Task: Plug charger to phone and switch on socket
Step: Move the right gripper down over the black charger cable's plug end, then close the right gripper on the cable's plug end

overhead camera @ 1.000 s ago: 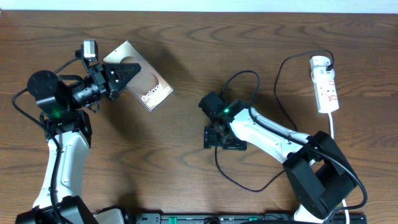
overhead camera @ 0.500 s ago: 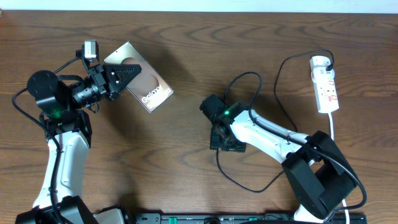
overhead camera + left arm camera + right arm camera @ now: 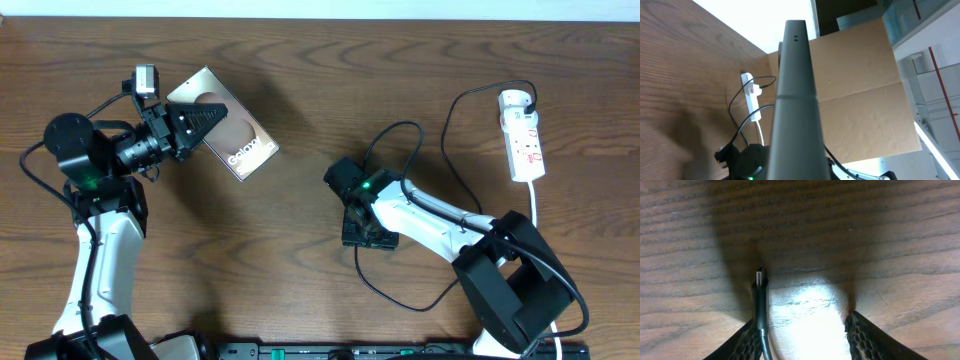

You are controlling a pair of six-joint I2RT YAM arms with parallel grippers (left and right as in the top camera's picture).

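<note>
The phone is held off the table at the upper left, with my left gripper shut on its near end. The left wrist view shows the phone edge-on, running up the middle of the frame. The charger is a thin black cable looping from the socket to my right gripper at the table's centre. In the right wrist view the charger's plug tip lies on the wood against the left finger. My right gripper is open, with a wide gap to the other finger.
The white socket lies at the far right of the table with its white cord trailing toward the front edge. A cardboard box stands beyond the table in the left wrist view. The robots' thicker black cables hang beside each arm.
My right gripper has slid slightly right and toward the front, its jaws have narrowed, and the charger loop has shifted with it. The left arm and the phone have not moved.
</note>
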